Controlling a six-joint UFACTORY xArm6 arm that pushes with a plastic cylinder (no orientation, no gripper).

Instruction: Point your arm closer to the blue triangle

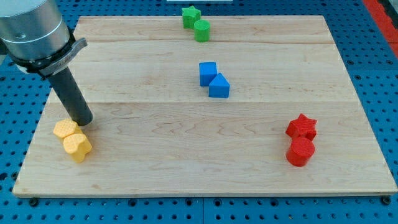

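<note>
Well apart from blue triangle [219, 86], my tip [83, 122] touches yellow block [65, 129] (wooden board [186, 162]).

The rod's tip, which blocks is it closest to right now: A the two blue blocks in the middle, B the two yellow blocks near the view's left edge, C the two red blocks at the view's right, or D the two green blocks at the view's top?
B: my tip sits right beside the upper yellow block of the yellow pair, far left of the blue triangle.
</note>
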